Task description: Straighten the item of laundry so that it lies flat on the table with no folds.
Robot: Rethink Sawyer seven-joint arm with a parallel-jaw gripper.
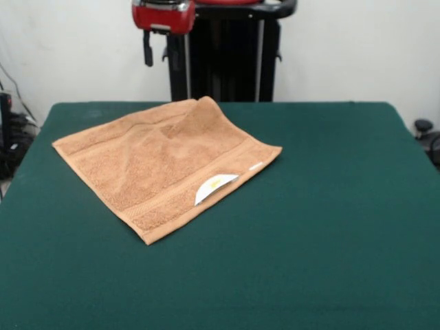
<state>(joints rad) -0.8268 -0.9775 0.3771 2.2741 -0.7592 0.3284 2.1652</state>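
Gripper (pixel 148 49) is hanging at the top edge above the table's (pixel 330 206) far side; whether it is spread is unclear. Towel (pixel 161 161) is lying below it, its far corner (pixel 203 106) apparently folded up.

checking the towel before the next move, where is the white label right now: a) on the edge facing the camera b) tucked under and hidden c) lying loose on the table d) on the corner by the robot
a: the white label shows on the towel along its camera-side border band, lying on the cloth, far from the raised corner by the pedestal.
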